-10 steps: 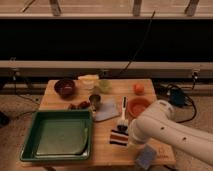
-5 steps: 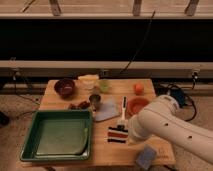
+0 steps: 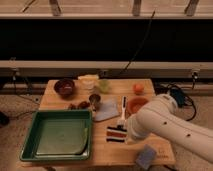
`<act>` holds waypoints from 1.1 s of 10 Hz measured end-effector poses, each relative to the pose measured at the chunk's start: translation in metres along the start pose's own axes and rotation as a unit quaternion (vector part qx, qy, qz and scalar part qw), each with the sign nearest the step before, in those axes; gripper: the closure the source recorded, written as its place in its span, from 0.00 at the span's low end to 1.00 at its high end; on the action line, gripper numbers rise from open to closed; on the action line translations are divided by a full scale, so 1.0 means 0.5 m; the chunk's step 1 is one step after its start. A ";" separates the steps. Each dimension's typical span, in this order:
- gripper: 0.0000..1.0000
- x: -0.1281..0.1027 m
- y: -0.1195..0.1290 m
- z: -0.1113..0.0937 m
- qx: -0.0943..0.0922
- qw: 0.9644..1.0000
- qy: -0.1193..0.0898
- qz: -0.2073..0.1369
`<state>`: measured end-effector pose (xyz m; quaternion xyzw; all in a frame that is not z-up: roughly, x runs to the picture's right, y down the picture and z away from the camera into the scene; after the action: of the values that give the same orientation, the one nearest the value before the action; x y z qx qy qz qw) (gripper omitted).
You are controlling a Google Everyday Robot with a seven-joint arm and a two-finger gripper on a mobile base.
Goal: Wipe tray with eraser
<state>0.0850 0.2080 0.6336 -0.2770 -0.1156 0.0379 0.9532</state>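
The dark-green tray [image 3: 29, 145] lies on the front left of the wooden table and looks bare inside. To its right, near the table's front edge, the striped piece is on my hand, above the table. My white arm reaches in from the right and ends right at the striped piece's right end. My gripper [image 3: 128, 135] sits there, mostly hidden behind the arm's wrist, and it is shut. I cannot tell whether it touches or holds the eraser.
A blue-grey sponge [image 3: 146, 156] lies at the front right corner. A white-handled brush [image 3: 122, 111], an orange bowl [image 3: 136, 104], a metal cup [image 3: 95, 101] and a pale cloth [image 3: 107, 111] sit mid-table. A dark bowl [image 3: 65, 87] and an orange fruit [image 3: 138, 88] stand farther back.
My arm has shifted a little, with its wrist end staying beside the striped piece. The sponge at the front right shows as before. The striped piece has moved with my arm; the tray has not moved.
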 end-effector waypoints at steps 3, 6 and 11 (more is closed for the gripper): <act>1.00 -0.121 -0.025 0.032 -0.009 1.000 -0.006 -0.021; 1.00 -0.212 -0.058 0.060 -0.013 0.999 -0.006 -0.043; 1.00 -0.338 -0.139 0.124 -0.025 0.996 0.016 -0.084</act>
<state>-0.0933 0.1586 0.6881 -0.2902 -0.1237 -0.0499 0.9476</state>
